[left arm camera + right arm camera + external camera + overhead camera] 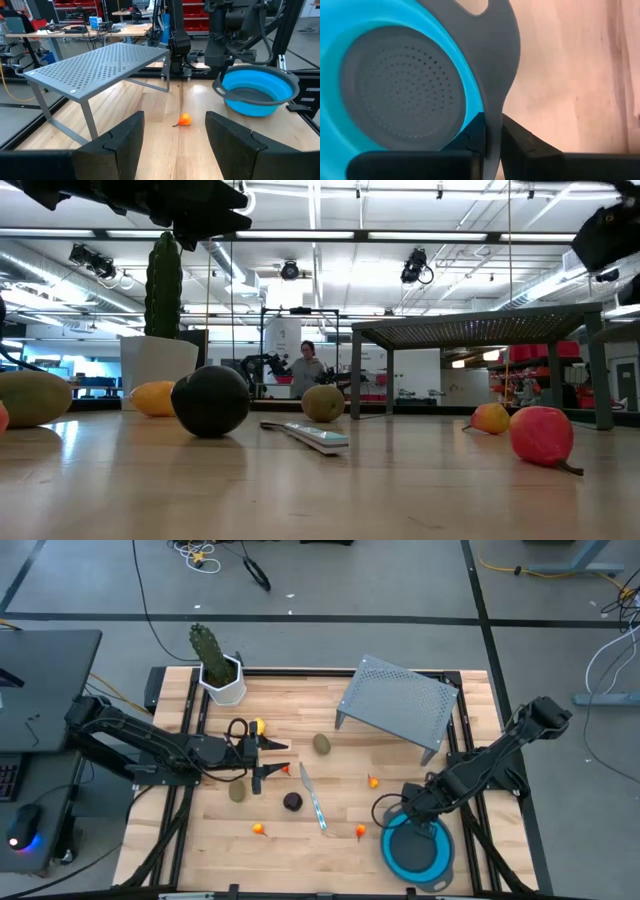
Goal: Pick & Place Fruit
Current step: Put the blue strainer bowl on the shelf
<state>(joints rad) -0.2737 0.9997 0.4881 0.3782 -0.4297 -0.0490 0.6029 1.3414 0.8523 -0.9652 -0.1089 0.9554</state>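
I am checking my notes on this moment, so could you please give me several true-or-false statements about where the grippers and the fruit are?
1. The right gripper is shut on the blue colander's grey rim. True.
2. The colander already holds fruit. False: it is empty.
3. The left gripper holds the dark purple ball. False: its fingers are open and empty.
4. The knife lies beside the purple ball. True.
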